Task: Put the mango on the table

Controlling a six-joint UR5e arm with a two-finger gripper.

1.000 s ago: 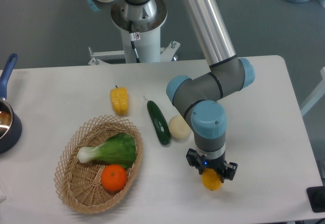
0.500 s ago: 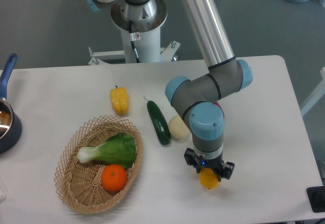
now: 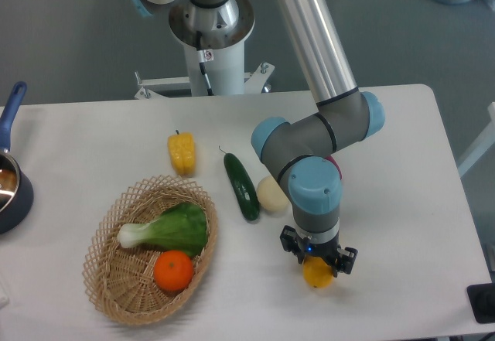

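Right now we see our gripper [image 3: 318,258] clamped on the mango [image 3: 317,273], low over the table [image 3: 402,202] near its front edge (contact with the surface unclear), right of the basket [image 3: 116,279] and cucumber [image 3: 241,186].

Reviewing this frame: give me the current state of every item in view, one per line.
gripper: closed around the mango, low over the table
mango: between the fingers; table contact unclear
basket: holds the lettuce and orange
lettuce: lying in basket
orange: in basket
cucumber: lying on table
yellow pepper: on table
pot: at table's edge, cropped
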